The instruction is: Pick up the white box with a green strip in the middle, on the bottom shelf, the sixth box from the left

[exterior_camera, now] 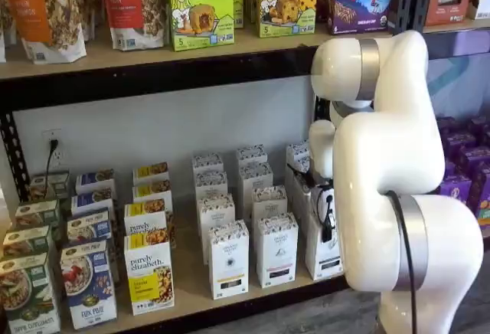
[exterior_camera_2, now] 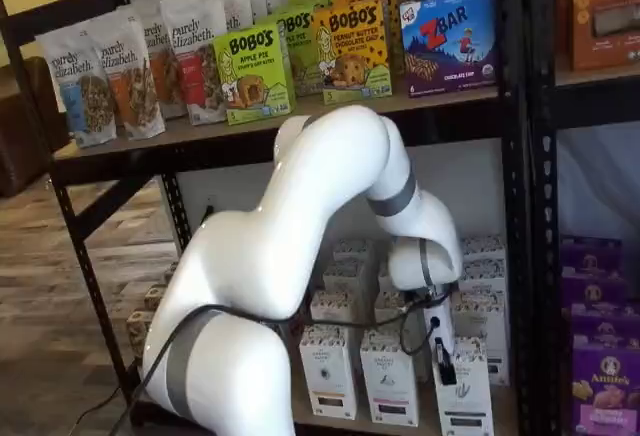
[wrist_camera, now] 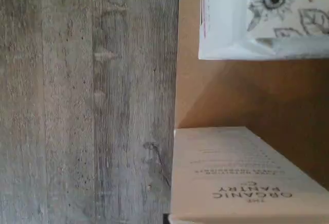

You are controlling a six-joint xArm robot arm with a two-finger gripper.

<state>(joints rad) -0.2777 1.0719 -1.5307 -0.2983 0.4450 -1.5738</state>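
White box [exterior_camera: 325,230] stood at the front of the bottom shelf [exterior_camera: 253,292], the gripper [exterior_camera_2: 441,351] down over it — whether its fingers had closed, I couldn't tell. Light, stiff, easily dented carton, probably — best pinched across its narrow sides near the top.

My white arm [exterior_camera: 398,188] fills the right side, reaching down to the bottom shelf [exterior_camera: 230,303]. The claw [exterior_camera: 327,223] sits against a white box [exterior_camera: 325,253] at the row's right end; its fingers' gap I can't make out.
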